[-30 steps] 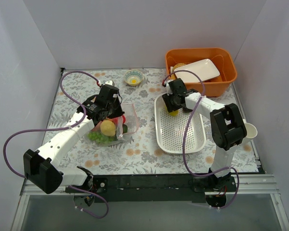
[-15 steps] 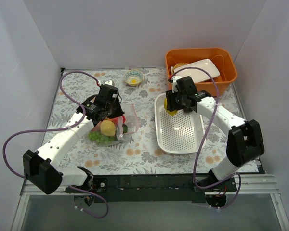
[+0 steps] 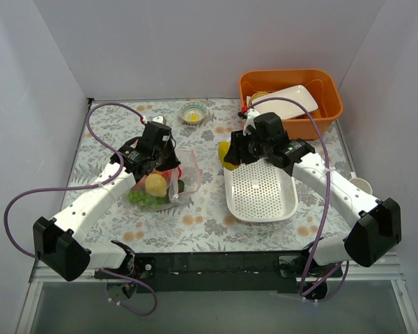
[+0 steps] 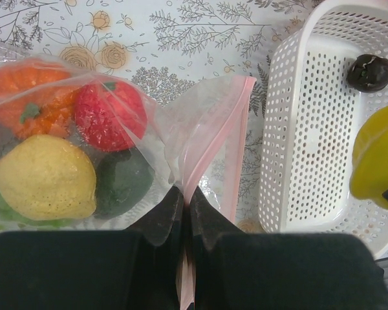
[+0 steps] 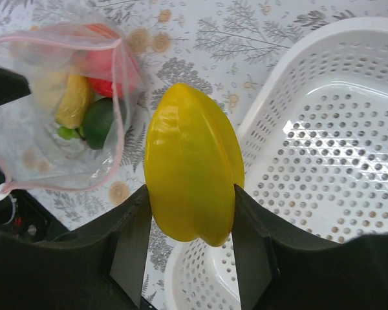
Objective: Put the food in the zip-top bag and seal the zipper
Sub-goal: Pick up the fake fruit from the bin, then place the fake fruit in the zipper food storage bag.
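Note:
The clear zip-top bag (image 3: pixel 168 175) lies left of centre, its pink zipper (image 4: pixel 213 132) edge raised. Inside it I see an orange fruit (image 4: pixel 32 97), a red fruit (image 4: pixel 110 116), a yellow lemon (image 4: pixel 42 177), a dark green avocado (image 4: pixel 123 181) and green grapes (image 3: pixel 143 200). My left gripper (image 4: pixel 186 194) is shut on the bag's zipper edge. My right gripper (image 5: pixel 191 206) is shut on a yellow ridged fruit (image 5: pixel 193 168), held above the left rim of the white basket (image 3: pixel 261 191), between basket and bag. The bag's mouth (image 5: pixel 119 97) faces the yellow fruit.
An orange bin (image 3: pixel 290 102) with a white plate (image 3: pixel 285 101) stands at the back right. A small bowl (image 3: pixel 194 111) sits at the back centre. A white cup (image 3: pixel 360 186) is at the right edge. A small dark item (image 4: pixel 370 71) lies in the basket.
My right gripper has lifted the yellow fruit out of the basket and carried it left, over the basket's left rim. The left gripper keeps holding the bag.

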You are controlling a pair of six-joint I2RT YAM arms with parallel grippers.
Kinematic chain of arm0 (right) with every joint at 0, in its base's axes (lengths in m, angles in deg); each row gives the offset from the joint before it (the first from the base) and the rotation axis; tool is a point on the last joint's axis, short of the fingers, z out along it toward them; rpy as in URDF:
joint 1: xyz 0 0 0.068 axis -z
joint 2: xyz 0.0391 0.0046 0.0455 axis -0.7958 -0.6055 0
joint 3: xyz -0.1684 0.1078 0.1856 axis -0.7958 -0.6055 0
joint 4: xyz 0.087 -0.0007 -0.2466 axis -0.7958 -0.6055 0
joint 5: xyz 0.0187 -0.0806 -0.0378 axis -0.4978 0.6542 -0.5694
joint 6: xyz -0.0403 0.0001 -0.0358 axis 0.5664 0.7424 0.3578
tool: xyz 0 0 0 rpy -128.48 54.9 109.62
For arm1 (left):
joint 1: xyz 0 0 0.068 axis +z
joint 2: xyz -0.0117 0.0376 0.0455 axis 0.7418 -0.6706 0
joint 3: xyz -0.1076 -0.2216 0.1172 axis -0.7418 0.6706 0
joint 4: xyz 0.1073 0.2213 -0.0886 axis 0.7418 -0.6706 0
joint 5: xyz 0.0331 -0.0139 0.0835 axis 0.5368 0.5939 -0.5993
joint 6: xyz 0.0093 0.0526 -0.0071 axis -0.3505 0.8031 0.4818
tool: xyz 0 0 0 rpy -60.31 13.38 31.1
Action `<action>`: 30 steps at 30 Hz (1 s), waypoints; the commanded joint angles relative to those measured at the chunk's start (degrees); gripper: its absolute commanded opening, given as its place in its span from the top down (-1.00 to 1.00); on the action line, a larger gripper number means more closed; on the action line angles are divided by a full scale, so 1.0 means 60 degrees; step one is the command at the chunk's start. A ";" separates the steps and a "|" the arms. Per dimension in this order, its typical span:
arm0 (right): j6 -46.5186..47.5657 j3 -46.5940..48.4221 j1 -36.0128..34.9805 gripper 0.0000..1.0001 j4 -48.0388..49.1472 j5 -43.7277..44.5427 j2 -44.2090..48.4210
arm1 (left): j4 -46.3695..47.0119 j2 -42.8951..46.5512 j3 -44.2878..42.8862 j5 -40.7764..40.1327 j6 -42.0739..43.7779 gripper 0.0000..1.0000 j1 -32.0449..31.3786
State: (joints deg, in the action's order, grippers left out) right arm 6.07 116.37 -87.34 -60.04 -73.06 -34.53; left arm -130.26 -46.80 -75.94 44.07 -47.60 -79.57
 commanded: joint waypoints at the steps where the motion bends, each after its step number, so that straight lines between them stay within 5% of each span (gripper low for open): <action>1: -0.0753 0.0114 -0.0645 0.32 0.0442 -0.0427 0.0266 | 0.0257 0.0285 -0.0212 0.0170 0.0107 1.00 -0.0008; 10: -0.1646 0.0041 -0.2023 0.33 0.1187 -0.0471 -0.0115 | 0.0243 0.0183 -0.0329 0.0184 0.0151 1.00 0.0007; 27: -0.1969 0.2003 -0.2727 0.33 0.1805 -0.0691 -0.2751 | 0.0022 0.0694 -0.0491 0.0170 0.0005 1.00 -0.0008; 30: -0.1926 0.2121 -0.2772 0.03 0.1790 -0.0661 -0.2796 | -0.0035 0.0826 -0.0490 0.0067 -0.0039 1.00 0.0007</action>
State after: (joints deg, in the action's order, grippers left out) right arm -5.10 125.39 -103.28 -52.17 -76.76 -51.42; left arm -130.39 -45.56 -76.79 44.92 -47.58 -79.57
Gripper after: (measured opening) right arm 0.544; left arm 0.029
